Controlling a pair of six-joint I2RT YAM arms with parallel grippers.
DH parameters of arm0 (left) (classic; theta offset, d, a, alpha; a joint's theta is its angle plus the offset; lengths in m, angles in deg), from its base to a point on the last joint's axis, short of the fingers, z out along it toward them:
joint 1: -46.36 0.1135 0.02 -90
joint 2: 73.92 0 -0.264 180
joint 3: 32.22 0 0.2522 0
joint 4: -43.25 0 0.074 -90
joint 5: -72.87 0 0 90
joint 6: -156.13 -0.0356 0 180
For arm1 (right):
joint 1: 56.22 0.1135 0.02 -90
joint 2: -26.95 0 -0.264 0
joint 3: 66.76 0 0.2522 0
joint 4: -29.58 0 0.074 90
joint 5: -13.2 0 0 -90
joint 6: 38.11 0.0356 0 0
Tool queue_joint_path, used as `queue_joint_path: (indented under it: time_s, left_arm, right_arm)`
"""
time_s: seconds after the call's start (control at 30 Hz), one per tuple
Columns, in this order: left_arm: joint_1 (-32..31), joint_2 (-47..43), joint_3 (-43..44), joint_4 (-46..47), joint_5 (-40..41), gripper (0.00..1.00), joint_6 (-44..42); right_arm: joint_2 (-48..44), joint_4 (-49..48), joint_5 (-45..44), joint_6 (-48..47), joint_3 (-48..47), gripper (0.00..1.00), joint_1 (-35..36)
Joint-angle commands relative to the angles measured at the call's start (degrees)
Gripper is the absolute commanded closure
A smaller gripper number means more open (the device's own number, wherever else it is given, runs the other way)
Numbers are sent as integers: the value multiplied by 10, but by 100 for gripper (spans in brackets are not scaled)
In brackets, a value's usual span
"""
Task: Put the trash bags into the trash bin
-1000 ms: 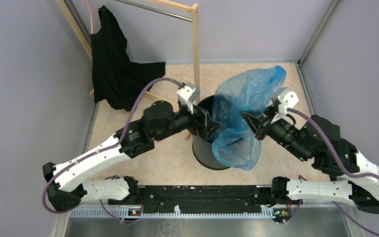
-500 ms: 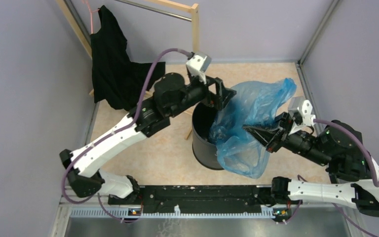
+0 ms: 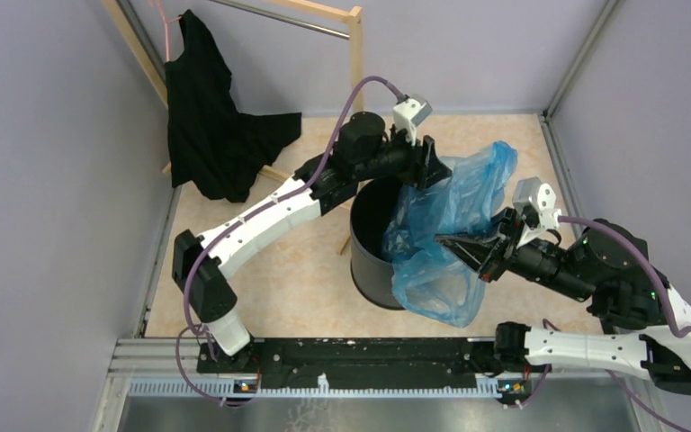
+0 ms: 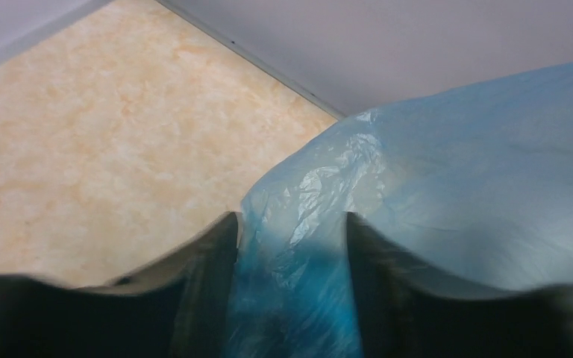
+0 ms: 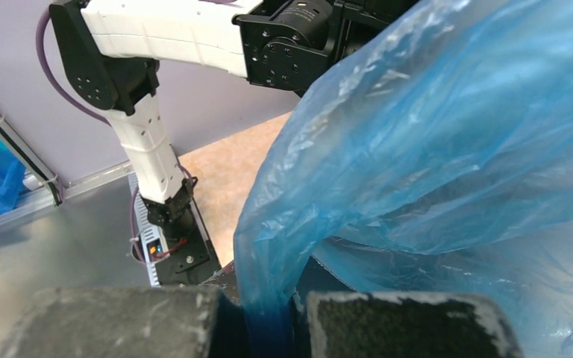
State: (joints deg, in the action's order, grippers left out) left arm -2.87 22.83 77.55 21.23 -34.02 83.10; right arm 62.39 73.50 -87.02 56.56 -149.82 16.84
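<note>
Starting at the far left, the black garment [image 3: 202, 117] hangs on the wooden rack [image 3: 356, 63]; it isn't part of my job. Moving right, my left gripper [image 3: 434, 164] sits over the far rim of the trash bin [image 3: 366, 261]. Its jaws are apart, with a fold of blue film between them but not pinched. The bin stands upright in the centre with its mouth open.

The trash bag [image 3: 450, 216] is draped over the bin's right side. One crumpled fold dips into the mouth, but most of it is outside. Its long axis runs far to near: the top billows up at the far right and the tail hangs down the near-right wall.

At the right, my right gripper [image 3: 445, 241] is clamped tight on the bag's middle.

I'd call this partway done at best, since the bulk of the bag has yet to go into the bin.
</note>
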Motion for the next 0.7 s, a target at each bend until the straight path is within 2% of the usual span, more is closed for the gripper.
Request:
queue_joint_path:
  time_s: [0.0,0.1,0.17,0.33,0.5,0.67]
  left_arm:
    - [-2,-24,4,47,-11,57,-7]
    - [-2,-62,-36,48,30,88,-20]
    - [-2,-99,-67,45,57,100,-32]
    - [-3,-207,-175,27,146,100,-40]
    - [-3,-300,-297,34,159,100,8]
    - [-14,-282,-309,12,132,100,51]
  right_arm:
    - [3,-2,1,8,-5,100,0]
    - [3,6,-7,9,-5,100,0]
    - [2,17,-15,10,-5,100,0]
    - [-2,45,-45,12,-8,100,0]
    - [-13,46,-100,20,3,100,0]
    - [-21,-4,-177,39,26,100,0]
